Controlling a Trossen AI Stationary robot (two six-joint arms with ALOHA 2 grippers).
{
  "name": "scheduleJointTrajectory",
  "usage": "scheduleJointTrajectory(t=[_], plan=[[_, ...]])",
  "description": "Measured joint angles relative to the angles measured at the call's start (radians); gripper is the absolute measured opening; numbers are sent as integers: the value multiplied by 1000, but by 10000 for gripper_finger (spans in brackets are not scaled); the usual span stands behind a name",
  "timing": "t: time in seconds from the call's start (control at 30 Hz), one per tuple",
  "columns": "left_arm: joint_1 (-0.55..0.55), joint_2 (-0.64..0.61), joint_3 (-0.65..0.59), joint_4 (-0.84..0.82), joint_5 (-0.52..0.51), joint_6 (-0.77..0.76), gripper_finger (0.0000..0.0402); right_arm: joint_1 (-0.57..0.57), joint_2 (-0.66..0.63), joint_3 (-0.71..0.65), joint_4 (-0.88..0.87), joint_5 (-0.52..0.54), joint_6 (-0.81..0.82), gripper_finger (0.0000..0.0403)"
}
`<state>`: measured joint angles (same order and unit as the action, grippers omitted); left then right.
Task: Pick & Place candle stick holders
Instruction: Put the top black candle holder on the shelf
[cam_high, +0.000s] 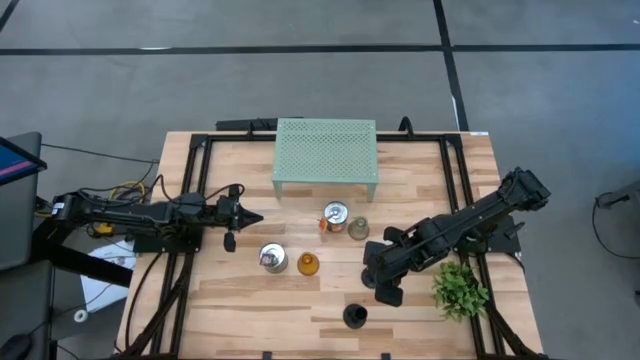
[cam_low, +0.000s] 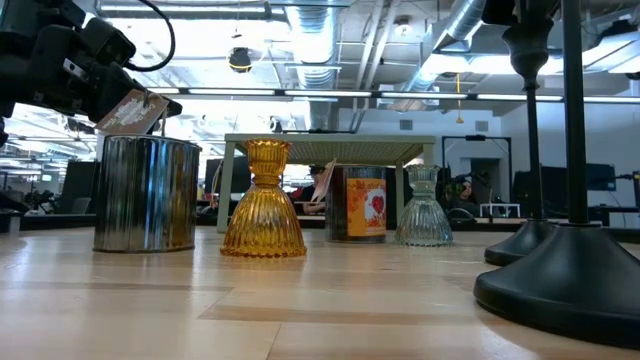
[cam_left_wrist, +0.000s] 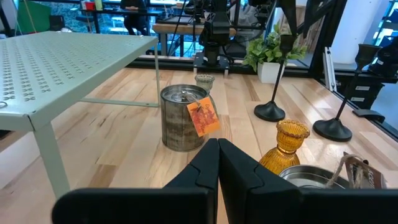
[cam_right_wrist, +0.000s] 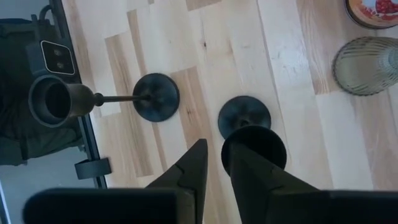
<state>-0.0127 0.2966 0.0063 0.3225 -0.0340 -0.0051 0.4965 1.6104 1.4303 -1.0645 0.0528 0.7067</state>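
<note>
Two slim black stick holders stand upright on their round bases. One (cam_right_wrist: 244, 116) is under my right gripper (cam_right_wrist: 216, 149), whose fingers stand a little apart and point down at its cup. The other (cam_high: 355, 316) stands alone near the table's front edge. The silvery jar (cam_high: 272, 258), amber glass holder (cam_high: 308, 264), orange-and-silver tin (cam_high: 335, 215) and clear glass holder (cam_high: 358, 228) rest on the table's middle. My left gripper (cam_high: 255, 217) is shut and holds level at the left, clear of them all. My right gripper comes at the cup (cam_right_wrist: 254, 146) on top of the black stick holder from above, pointing steeply down. One finger (cam_right_wrist: 261, 180) overlaps the cup's rim. The other finger (cam_right_wrist: 194, 165) stands beside it with bare wood between. I cannot tell whether either finger touches the cup.
A pale green mesh stand (cam_high: 325, 155) sits at the far middle of the table. A leafy green plant (cam_high: 460, 290) stands just right of my right gripper. Black frame rails (cam_high: 180, 250) run along the table's left and right sides. Bare wood lies at the front left.
</note>
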Motion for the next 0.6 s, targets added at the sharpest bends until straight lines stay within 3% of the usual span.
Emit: scheduleJointTrajectory(t=[0.6], plan=[[0,0,0,0,0,0,8,0,0,0,-5,10,-3,57]])
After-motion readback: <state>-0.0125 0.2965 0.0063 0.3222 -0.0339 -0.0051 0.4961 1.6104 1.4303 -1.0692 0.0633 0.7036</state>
